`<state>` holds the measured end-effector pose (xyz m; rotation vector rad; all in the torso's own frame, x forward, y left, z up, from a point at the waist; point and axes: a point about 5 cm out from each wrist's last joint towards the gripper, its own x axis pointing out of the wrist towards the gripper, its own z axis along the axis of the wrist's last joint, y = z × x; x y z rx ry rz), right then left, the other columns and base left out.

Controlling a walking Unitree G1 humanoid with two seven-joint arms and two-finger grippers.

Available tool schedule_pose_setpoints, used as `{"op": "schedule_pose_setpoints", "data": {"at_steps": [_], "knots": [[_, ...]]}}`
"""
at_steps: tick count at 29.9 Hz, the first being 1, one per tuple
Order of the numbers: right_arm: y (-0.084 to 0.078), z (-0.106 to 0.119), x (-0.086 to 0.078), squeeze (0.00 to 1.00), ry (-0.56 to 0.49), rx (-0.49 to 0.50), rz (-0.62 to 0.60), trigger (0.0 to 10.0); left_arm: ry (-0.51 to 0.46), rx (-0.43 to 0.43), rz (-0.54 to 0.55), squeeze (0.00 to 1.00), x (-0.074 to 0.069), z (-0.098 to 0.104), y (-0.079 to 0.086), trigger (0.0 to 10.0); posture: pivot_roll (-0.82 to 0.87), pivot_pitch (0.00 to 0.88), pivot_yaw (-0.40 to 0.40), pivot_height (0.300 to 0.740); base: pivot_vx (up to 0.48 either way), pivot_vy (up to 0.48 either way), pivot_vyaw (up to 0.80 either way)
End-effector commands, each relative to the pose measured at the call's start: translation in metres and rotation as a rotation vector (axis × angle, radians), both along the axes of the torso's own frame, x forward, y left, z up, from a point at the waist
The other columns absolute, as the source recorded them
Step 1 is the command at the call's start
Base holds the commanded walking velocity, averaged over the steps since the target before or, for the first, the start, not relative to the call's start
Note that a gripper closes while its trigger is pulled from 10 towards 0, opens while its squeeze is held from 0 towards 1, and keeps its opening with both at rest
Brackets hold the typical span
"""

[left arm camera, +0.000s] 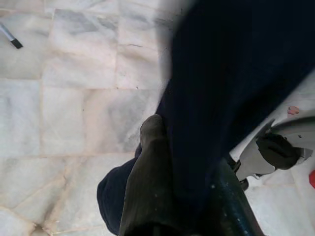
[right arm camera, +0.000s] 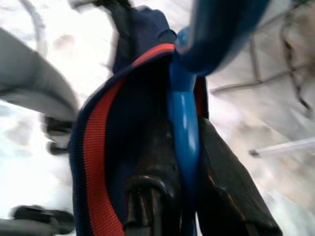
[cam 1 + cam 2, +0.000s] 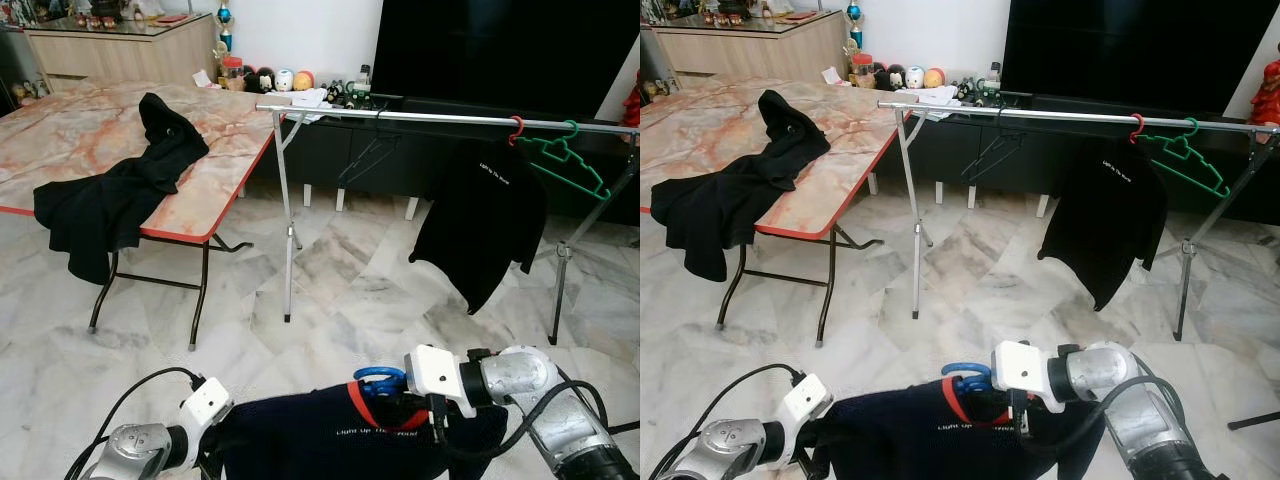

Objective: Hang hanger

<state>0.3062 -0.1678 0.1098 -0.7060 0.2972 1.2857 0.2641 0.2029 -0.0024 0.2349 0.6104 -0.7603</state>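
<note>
A dark navy shirt (image 3: 340,440) on a blue hanger (image 3: 380,381) hangs low in front of the robot, carried between both arms, well short of the clothes rail (image 3: 440,119). The right end effector (image 3: 432,418) is clenched on the hanger's neck just below the hook, at the red-trimmed collar; the right wrist view shows the blue stem pinched between the two black fingers (image 2: 224,196). That hold leaves the hook free above the grip, presumably so it can be lifted over the rail. The left end effector (image 3: 212,452) is closed on a fold of the shirt's fabric at its far side, which seems meant to hold the shirt back while the right arm moves the hanger.

Beyond, the rail stands on folding legs, already bearing a black T-shirt (image 3: 482,220) on a red hanger, an empty green hanger (image 3: 565,160) and a thin black one. Bare rail lies between these. To the left, another black garment (image 3: 120,190) lies draped over the edge of the marble-topped table (image 3: 90,125).
</note>
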Motion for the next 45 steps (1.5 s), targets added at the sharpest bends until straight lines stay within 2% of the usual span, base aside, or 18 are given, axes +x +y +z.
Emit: {"op": "schedule_pose_setpoints", "data": {"at_steps": [1, 2, 7, 11, 13, 17, 21, 24, 29, 31, 33, 34, 35, 37, 40, 41, 42, 45], "knots": [[-0.01, 0.01, 0.015, 0.0, -0.099, -0.024, -0.12, 10.0, -0.022, 0.024, 0.033, 0.0, 0.003, 0.003, 0.007, 0.0, 0.05, 0.0, -0.029, 0.74, 0.0, 0.0, 0.0], [-0.02, 0.009, 0.022, 0.0, -0.104, -0.052, -0.217, 10.0, -0.035, 0.058, 0.058, 0.0, 0.004, 0.003, 0.011, 0.0, 0.05, 0.0, -0.029, 0.74, 0.0, 0.0, 0.0], [-0.034, 0.001, 0.02, 0.0, -0.076, -0.127, -0.265, 10.0, -0.06, 0.141, 0.072, 0.0, 0.005, 0.002, 0.017, 0.0, 0.05, 0.0, -0.027, 0.74, 0.0, 0.0, 0.0], [-0.056, -0.007, 0.024, 0.0, -0.08, -0.22, -0.431, 10.0, -0.053, 0.169, 0.057, 0.0, 0.004, 0.001, 0.017, 0.0, 0.05, 0.0, -0.024, 0.74, 0.0, 0.0, 0.0], [-0.066, -0.006, 0.035, 0.0, -0.104, -0.174, -0.648, 10.0, -0.011, 0.178, 0.013, 0.0, -0.001, -0.005, 0.013, 0.0, 0.05, 0.0, -0.022, 0.74, 0.0, 0.0, 0.0], [-0.075, -0.009, 0.04, 0.0, -0.121, -0.143, -0.822, 10.0, 0.009, 0.198, -0.008, 0.0, -0.004, -0.009, 0.01, 0.0, 0.05, 0.0, -0.019, 0.74, 0.0, 0.0, 0.0], [-0.078, -0.009, 0.041, 0.0, -0.14, -0.153, -0.858, 10.0, 0.015, 0.199, -0.013, 0.0, -0.005, -0.01, 0.01, 0.0, 0.05, 0.0, -0.019, 0.74, 0.0, 0.0, 0.0], [-0.081, -0.008, 0.043, 0.0, -0.129, -0.05, -0.974, 10.0, 0.041, 0.186, -0.038, 0.0, -0.009, -0.012, 0.008, 0.0, 0.04, 0.0, -0.018, 0.74, 0.0, 0.0, 0.0], [-0.07, -0.014, 0.043, 0.0, -0.133, -0.019, -0.938, 10.0, 0.069, 0.16, -0.063, 0.0, -0.012, -0.013, 0.007, 0.0, 0.05, 0.0, -0.018, 0.74, 0.0, 0.0, 0.0], [-0.048, 0.006, 0.054, 0.0, -0.165, 0.326, -0.97, 10.0, 0.062, 0.134, -0.069, 0.0, -0.009, -0.011, 0.005, 0.0, 0.05, 0.0, -0.018, 0.74, 0.0, 0.0, 0.0], [-0.02, 0.031, 0.057, 0.0, -0.1, 0.807, -0.872, 10.0, 0.046, 0.105, -0.061, 0.0, -0.005, -0.007, 0.002, 0.0, 0.05, 0.0, -0.018, 0.74, 0.0, 0.0, 0.0], [-0.012, 0.036, 0.055, 0.0, -0.063, 0.932, -0.815, 10.0, 0.04, 0.096, -0.055, 0.0, -0.003, -0.005, 0.001, 0.0, 0.05, 0.0, -0.017, 0.74, 0.0, 0.0, 0.0], [-0.012, 0.036, 0.055, 0.0, -0.063, 0.932, -0.815, 10.0, 0.04, 0.096, -0.055, 0.0, -0.003, -0.005, 0.001, 0.0, 0.05, 0.0, -0.017, 0.74, 0.0, 0.0, 0.0], [0.005, 0.031, 0.046, 0.0, -0.015, 1.0, -0.696, 10.0, 0.024, 0.067, -0.044, 0.0, 0.0, -0.002, -0.001, 0.0, 0.05, 0.0, -0.015, 0.74, 0.0, 0.0, 0.0], [0.008, 0.025, 0.042, 0.0, 0.045, 1.076, -0.661, 10.0, 0.016, 0.037, -0.034, 0.0, 0.003, 0.001, -0.003, 0.0, 0.06, 0.0, -0.016, 0.74, 0.0, 0.0, 0.0], [0.002, 0.024, 0.042, 0.0, 0.087, 1.186, -0.7, 10.0, 0.01, 0.023, -0.028, 0.0, 0.005, 0.003, -0.003, 0.0, 0.06, 0.0, -0.016, 0.74, 0.0, 0.0, 0.0], [-0.011, 0.023, 0.043, 0.0, 0.152, 1.385, -0.764, 10.0, -0.002, -0.007, -0.018, 0.0, 0.007, 0.006, -0.003, 0.0, 0.06, 0.0, -0.015, 0.74, 0.0, 0.0, 0.0], [-0.022, 0.021, 0.042, 0.0, 0.186, 1.554, -0.797, 10.0, -0.011, -0.046, -0.007, 0.0, 0.009, 0.009, -0.005, 0.0, 0.06, 0.0, -0.012, 0.74, 0.0, 0.0, 0.0]]}}
